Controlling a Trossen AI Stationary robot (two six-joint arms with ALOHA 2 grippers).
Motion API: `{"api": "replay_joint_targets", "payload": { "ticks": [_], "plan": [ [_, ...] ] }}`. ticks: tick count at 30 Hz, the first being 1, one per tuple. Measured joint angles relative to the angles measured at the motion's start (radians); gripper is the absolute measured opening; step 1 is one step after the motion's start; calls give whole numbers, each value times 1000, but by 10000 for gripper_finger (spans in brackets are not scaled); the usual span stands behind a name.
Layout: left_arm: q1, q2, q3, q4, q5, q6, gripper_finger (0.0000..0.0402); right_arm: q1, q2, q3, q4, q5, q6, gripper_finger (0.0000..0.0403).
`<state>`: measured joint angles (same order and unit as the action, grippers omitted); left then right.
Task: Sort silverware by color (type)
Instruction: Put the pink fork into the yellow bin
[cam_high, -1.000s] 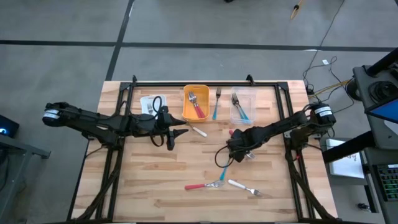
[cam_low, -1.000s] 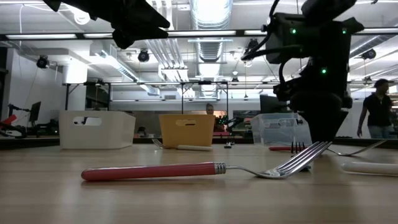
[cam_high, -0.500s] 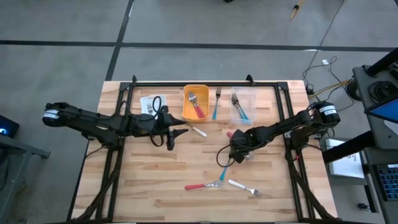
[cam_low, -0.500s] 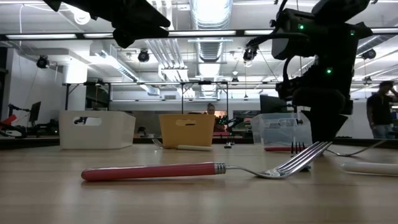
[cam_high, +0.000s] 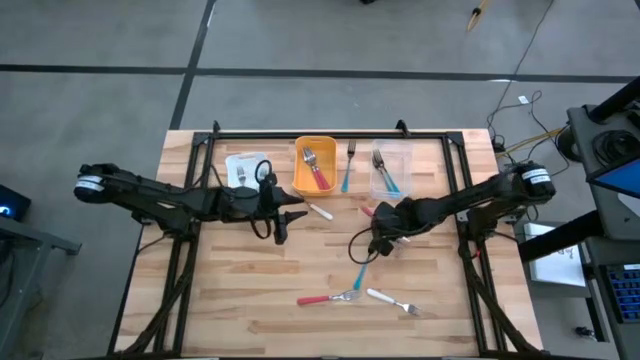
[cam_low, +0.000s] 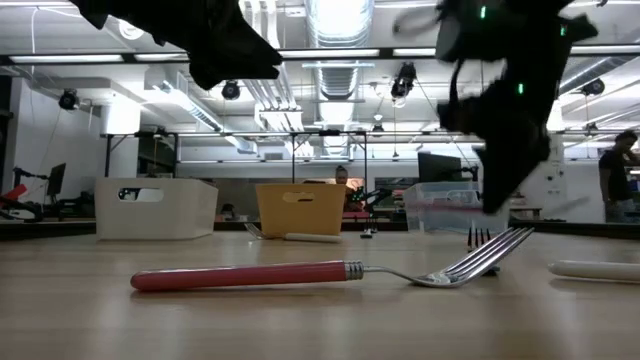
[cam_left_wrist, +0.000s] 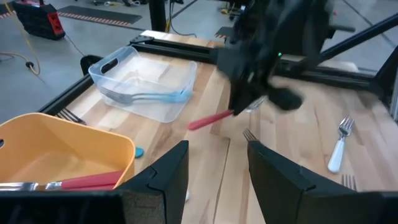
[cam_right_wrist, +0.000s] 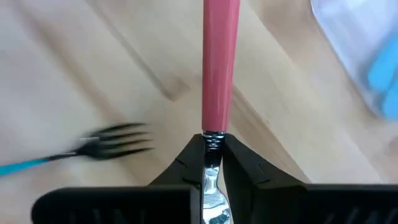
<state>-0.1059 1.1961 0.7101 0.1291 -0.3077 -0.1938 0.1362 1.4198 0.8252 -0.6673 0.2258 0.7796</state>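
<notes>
Since a second ago: right gripper (cam_high: 385, 240) has lifted off the table with a red-handled utensil (cam_right_wrist: 219, 68), drifting slightly toward the bins; left arm has edged a little to the right.
Left gripper (cam_left_wrist: 216, 163): hovering near table centre, just beside the orange bin (cam_high: 315, 146); fingers spread apart, holding nothing.
White bin (cam_high: 238, 168): opaque plastic, rectangular, far left of the row; a fork lies inside.
Orange bin: rigid plastic, rounded corners; red-handled pieces lie inside.
Teal fork by bins (cam_high: 348, 166): on bare wood between the orange bin and the clear bin (cam_high: 391, 160).
Clear bin: thin see-through plastic, teal-handled pieces inside.
Right gripper: fingers pinched on the red-handled utensil at the metal neck, handle pointing away.
Handling, a judgement: light, stiff, smooth plastic handle and polished metal, likely slippery; a grip at the neck or mid-handle looks steadiest.
Loose teal fork (cam_high: 361, 276): on the table under the right arm.
Near edge: red-handled fork (cam_low: 250, 275) and white-handled fork (cam_high: 394, 300), the red one's tines close to the white one's handle end.
Table (cam_high: 250, 290): pale wood planks.
</notes>
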Motion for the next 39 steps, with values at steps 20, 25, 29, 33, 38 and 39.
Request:
{"api": "replay_joint_targets", "payload": {
  "ticks": [20, 25, 29, 33, 38, 39],
  "plan": [
    [18, 219, 44, 256, 2, 54, 145, 23, -23, 271, 96, 134, -575, 23],
    [26, 279, 73, 248, 3, 59, 156, 77, 97, 362, 59, 225, -844, 23],
    [26, 318, 84, 213, 27, 87, 170, 105, 195, 459, -39, 331, -951, 22],
    [26, 353, 82, 218, 89, 105, 177, 115, 293, 553, -140, 407, -1011, 22],
    [26, 398, 82, 211, 110, 89, 178, 118, 367, 630, -203, 440, -1091, 22],
    [28, 406, 82, 215, 110, 83, 178, 119, 376, 638, -209, 451, -1109, 22]
  ]
}}
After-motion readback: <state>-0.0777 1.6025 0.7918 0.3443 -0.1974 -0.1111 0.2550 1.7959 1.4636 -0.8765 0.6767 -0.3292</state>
